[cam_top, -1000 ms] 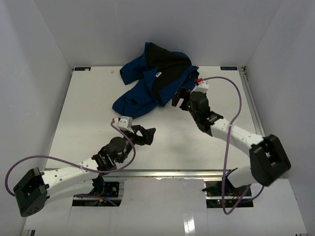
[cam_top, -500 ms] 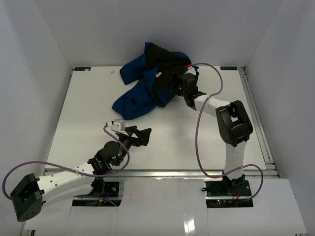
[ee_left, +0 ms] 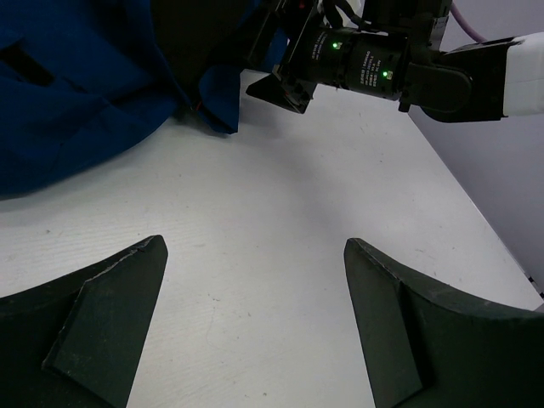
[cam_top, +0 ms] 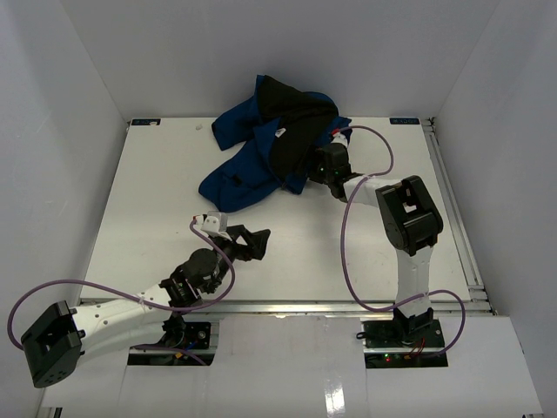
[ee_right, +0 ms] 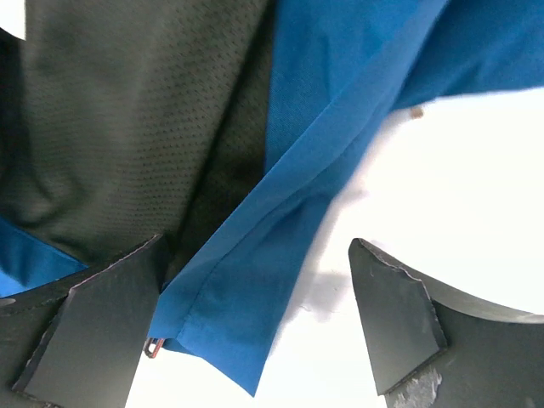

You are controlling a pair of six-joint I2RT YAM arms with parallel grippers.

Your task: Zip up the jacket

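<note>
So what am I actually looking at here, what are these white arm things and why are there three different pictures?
These are two robot arms bolted at the near edge of a white table. The wide picture is from a fixed camera above and behind them. The other two come from small cameras on each wrist, so the dark wedges at the bottom are that arm's own two fingers. At the table's far side lies a crumpled blue jacket with black lining showing. The left gripper is open over bare table, holding nothing. The right gripper is open too, right at the jacket's edge; its wrist picture shows a blue hem between its fingers, not yet pinched.
</note>
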